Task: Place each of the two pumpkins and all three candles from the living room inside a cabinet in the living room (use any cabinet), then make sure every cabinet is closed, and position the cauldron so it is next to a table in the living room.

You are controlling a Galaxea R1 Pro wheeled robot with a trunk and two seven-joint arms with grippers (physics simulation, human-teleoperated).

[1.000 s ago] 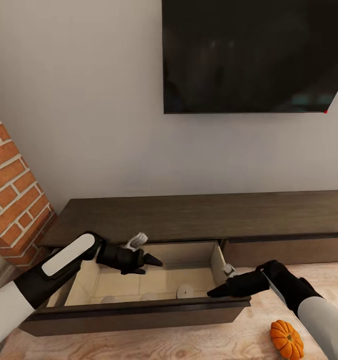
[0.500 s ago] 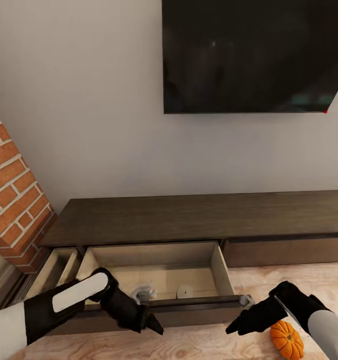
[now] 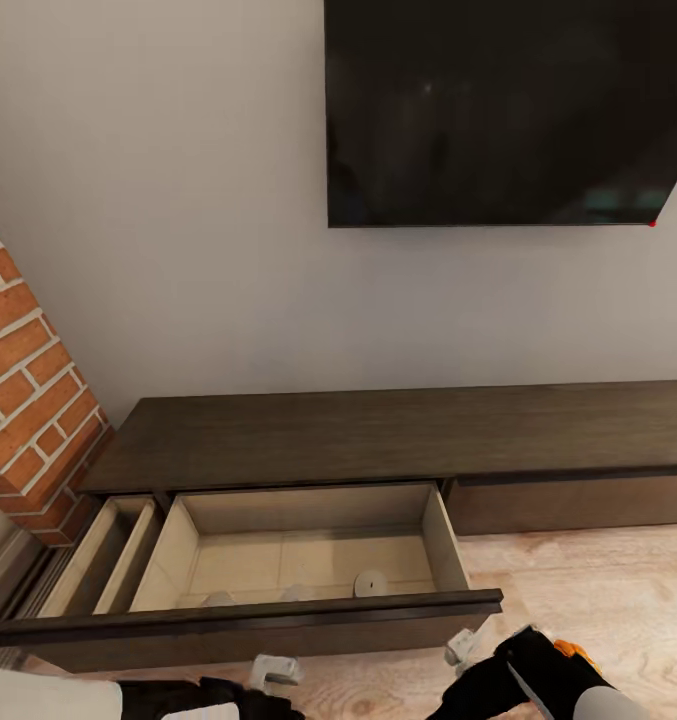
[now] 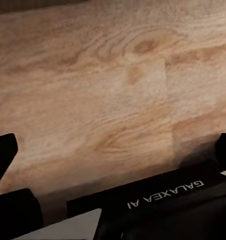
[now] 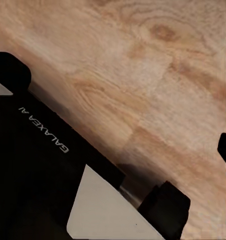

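The long, low cabinet (image 3: 398, 430) is dark brown wood with a flat smooth top, and it sits against a plain pale wall under a big black screen (image 3: 508, 110). Its wide drawer (image 3: 298, 555) is pulled out, with smooth beige walls inside. A short round candle (image 3: 371, 582) with a pale flat top stands on the drawer floor near the front. A bit of orange pumpkin (image 3: 576, 650) peeks out behind the right arm on the light wooden floor (image 3: 598, 580). Red bricks (image 3: 28, 400) are at the left. Both arms have dropped lower than a moment ago. The left claw (image 3: 268, 675) and right claw (image 3: 463, 650) are both open wide.
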